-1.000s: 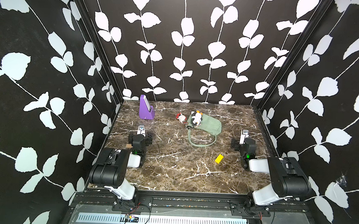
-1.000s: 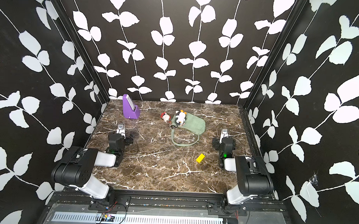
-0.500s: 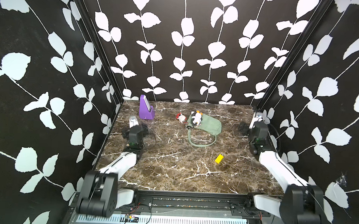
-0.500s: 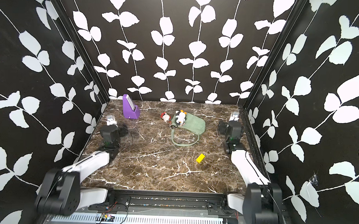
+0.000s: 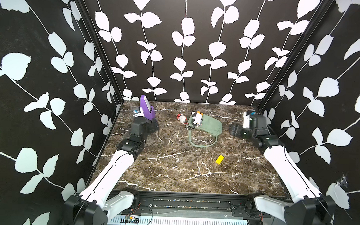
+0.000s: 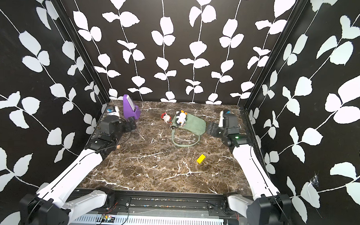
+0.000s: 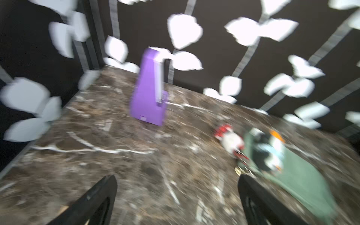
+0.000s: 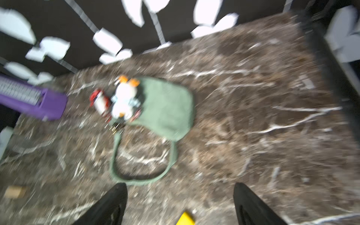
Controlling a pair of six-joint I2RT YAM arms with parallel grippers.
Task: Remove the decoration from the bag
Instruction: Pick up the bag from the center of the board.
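We found the bag (image 5: 210, 126) lying flat on the marble table (image 5: 172, 174), toward the back and a little right of the middle. Its strap (image 5: 201, 146) was looped out on the table toward the front. A penguin charm (image 5: 197, 119) lay on the bag's left end. A red and white charm (image 5: 181, 118) lay on the table just beside that end; we could not tell whether it touched the penguin. Some small metal rings (image 5: 189, 128) showed at the same corner, where the strap starts, too small for us to see how they were joined.

The left gripper (image 7: 175, 194) hung over the table to the left of the charms, its fingers (image 7: 101, 198) spread wide with nothing between them. A purple stand (image 5: 147, 107) stood upright just behind it, near the back left corner and well apart from the bag. Only bare table lay between this gripper and the charms.

The right gripper (image 8: 179, 204) hung to the right of the bag, near its right end, its fingers (image 8: 251, 206) also apart and empty. From that side the whole bag lay between the gripper and the charms. A yellow block (image 5: 219, 159) sat on the table nearer the front, apart from the strap loop and touching nothing. Both wrist views were blurred.
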